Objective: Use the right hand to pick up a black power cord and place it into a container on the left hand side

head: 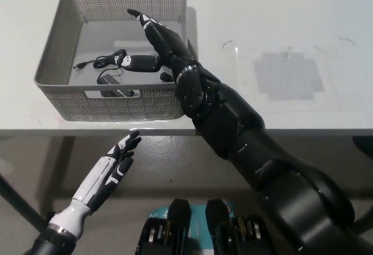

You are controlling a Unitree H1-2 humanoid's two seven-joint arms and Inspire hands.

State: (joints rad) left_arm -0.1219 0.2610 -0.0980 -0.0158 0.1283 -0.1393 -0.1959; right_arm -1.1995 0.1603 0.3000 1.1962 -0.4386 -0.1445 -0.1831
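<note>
The black power cord (109,75) with its adapter brick lies on the floor of the grey mesh basket (56,45) at the table's left, near the front wall. My black right hand (150,42) hovers inside the basket just right of the cord, open, fingers spread, touching nothing. Its arm reaches over the basket's front right corner. My white left hand (112,166) rests open below the table edge at the lower left.
The white table (274,10) carries a clear sheet with a grey patch (288,75) to the right of the basket. The basket's front wall stands close to the table's front edge (280,131).
</note>
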